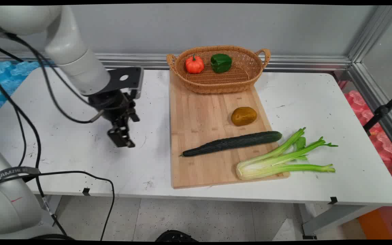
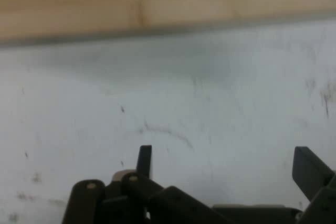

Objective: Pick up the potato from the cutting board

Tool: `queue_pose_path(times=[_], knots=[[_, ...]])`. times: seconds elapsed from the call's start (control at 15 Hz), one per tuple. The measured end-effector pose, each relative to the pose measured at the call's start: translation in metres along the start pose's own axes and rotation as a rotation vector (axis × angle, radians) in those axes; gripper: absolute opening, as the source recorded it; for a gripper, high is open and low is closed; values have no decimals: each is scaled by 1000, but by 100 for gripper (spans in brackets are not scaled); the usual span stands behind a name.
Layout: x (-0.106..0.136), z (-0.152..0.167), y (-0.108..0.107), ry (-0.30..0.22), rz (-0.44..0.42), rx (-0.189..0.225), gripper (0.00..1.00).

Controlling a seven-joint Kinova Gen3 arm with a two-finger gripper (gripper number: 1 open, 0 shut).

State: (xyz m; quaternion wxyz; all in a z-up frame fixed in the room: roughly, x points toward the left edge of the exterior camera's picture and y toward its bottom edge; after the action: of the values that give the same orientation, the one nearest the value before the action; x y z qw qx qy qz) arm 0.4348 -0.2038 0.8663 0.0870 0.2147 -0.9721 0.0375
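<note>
White table (image 1: 301, 102) is lying bare beneath the gripper (image 1: 123, 137), which is hovering empty, fingers (image 2: 310, 169) spread; the wooden cutting board (image 1: 199, 119) is sitting near, the cucumber (image 1: 233, 143) farther off.

Hand view cuts off the cutting board (image 2: 157, 1).

Table (image 1: 301, 102): white, matt, scuffed and speckled. Cutting board (image 1: 199, 119): pale wood, jointed strips, smooth. Basket (image 1: 216, 81): woven wicker, rough. Cucumber (image 1: 233, 143): dark, bumpy skin. Green pepper (image 1: 221, 63): glossy. Potato (image 1: 243, 116): dull brown skin. Gripper (image 1: 123, 140): black, matt.
</note>
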Motion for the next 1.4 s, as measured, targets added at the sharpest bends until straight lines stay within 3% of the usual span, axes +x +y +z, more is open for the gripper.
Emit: queue_pose_path(times=[0.73,1.07,1.4], knots=[[132,14,-61,256,-81,75,100],[180,39,-78,325,-107,90,100],[206,67,-86,362,-123,105,100]])
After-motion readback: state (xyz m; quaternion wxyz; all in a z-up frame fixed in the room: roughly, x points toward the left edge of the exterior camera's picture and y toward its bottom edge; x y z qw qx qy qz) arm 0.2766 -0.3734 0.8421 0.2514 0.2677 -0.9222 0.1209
